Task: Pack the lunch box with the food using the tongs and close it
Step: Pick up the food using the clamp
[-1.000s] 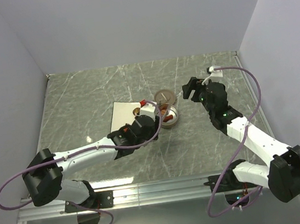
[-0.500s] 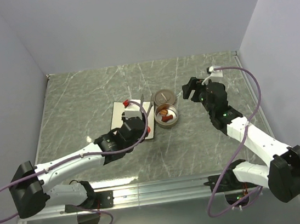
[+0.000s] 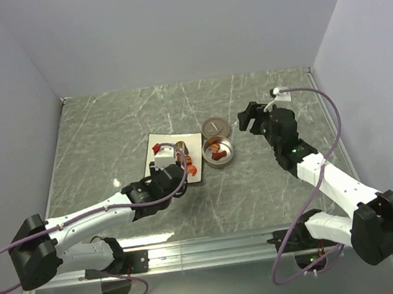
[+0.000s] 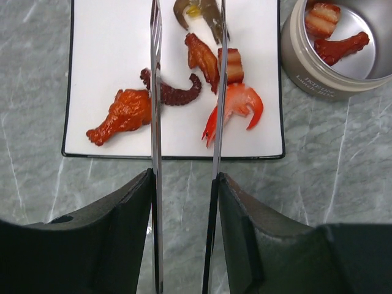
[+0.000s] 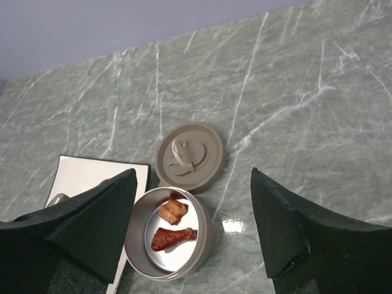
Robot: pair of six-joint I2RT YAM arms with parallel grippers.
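Observation:
My left gripper is shut on the tongs, a finger pressing each silver arm. The arms stand apart above the white plate, with an octopus tentacle and a fried piece lying between them. A shrimp and a drumstick lie just outside the arms. The lunch box stands right of the plate, holding a drumstick and a pork piece. Its lid lies flat behind it. My right gripper hovers open to the right of the lid and the lunch box.
The white plate has a thin black rim and sits left of the tin on the green marble table. Grey walls close the table on three sides. The right arm reaches in from the right.
My left arm has swung the tongs back from over the tin to over the plate. The tongs' arms have spread slightly. The right arm has not moved.

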